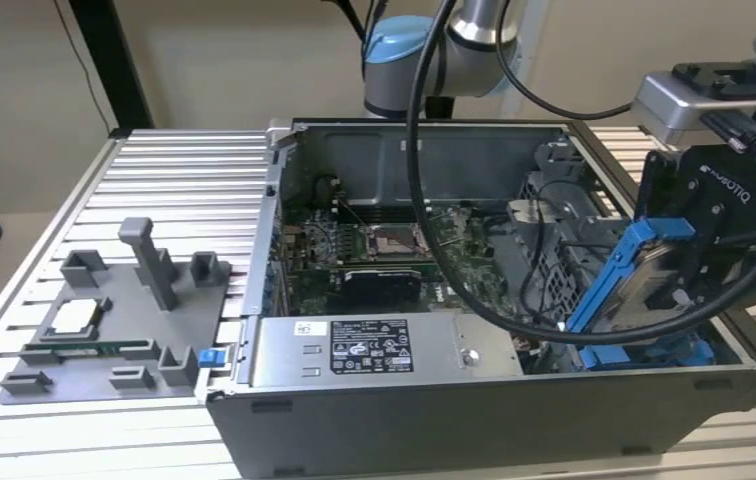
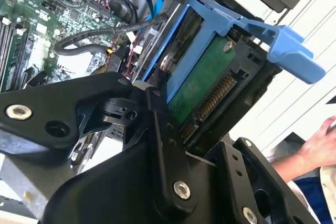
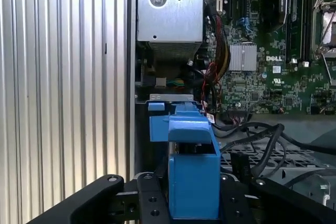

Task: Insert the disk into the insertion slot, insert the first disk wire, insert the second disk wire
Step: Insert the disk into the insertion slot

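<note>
My gripper (image 1: 682,272) is shut on the disk (image 1: 622,292), a silver drive in a bright blue carrier, held tilted on edge over the open computer case's corner at the exterior view's right. In the second wrist view my gripper (image 2: 202,142) clamps the disk (image 2: 202,82), whose green board and connector edge face the camera. In the first wrist view the disk (image 3: 192,167) stands between the black fingers (image 3: 149,198). Below it lies the blue-lined insertion slot (image 1: 678,353). Black wires (image 2: 100,45) lie loose inside the case beside it.
The case (image 1: 485,410) holds a grey labelled power-supply box (image 1: 351,350) and a green motherboard (image 1: 378,245). A grey fixture tray (image 1: 111,320) lies on the slatted table (image 1: 178,170). The arm's black cable (image 1: 416,150) loops over the case. A person's hand (image 2: 320,142) is nearby.
</note>
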